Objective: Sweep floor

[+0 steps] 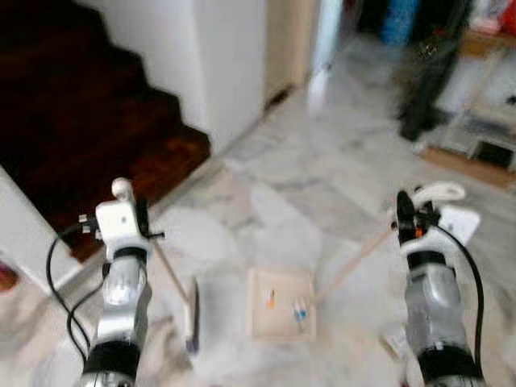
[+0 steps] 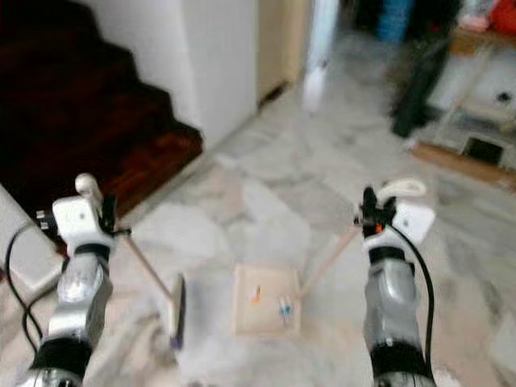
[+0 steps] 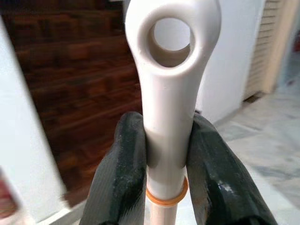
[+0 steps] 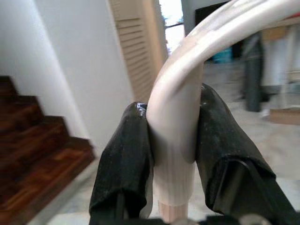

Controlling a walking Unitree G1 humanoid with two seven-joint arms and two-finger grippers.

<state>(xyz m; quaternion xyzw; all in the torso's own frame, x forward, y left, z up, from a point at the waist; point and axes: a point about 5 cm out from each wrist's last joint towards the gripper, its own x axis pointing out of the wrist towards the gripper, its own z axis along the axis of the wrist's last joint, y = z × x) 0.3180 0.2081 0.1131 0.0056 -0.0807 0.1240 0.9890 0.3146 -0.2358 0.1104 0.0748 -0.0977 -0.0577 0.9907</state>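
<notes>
While your left gripper (image 3: 166, 164) has its jaws clamped on the pale grip of the broom (image 1: 191, 316), just below the hanging eye at its tip, your right gripper (image 4: 173, 154) has its jaws pressed on the curved white top of the dustpan handle (image 1: 352, 266). You are holding two tools, one per arm.

Below and ahead of the left jaws the broom's thin stick slants down to its head, which rests on the marble floor (image 1: 322, 177). From the right jaws the dustpan's wooden stick runs down and inward to one square beige dustpan (image 1: 280, 302), lying flat on the floor between your two arms, just beside the broom head but apart from it. Inside it you can count about three small bits of litter (image 1: 286, 305): one orange, two pale bluish; the blur hides what they are.

Farther off, beyond the left jaws, dark wooden stairs (image 1: 89, 121) rise beside a white wall (image 1: 230, 64). Beyond the right jaws stands a blurred dark figure or object (image 1: 427, 72) near low shelving (image 1: 484, 137).
</notes>
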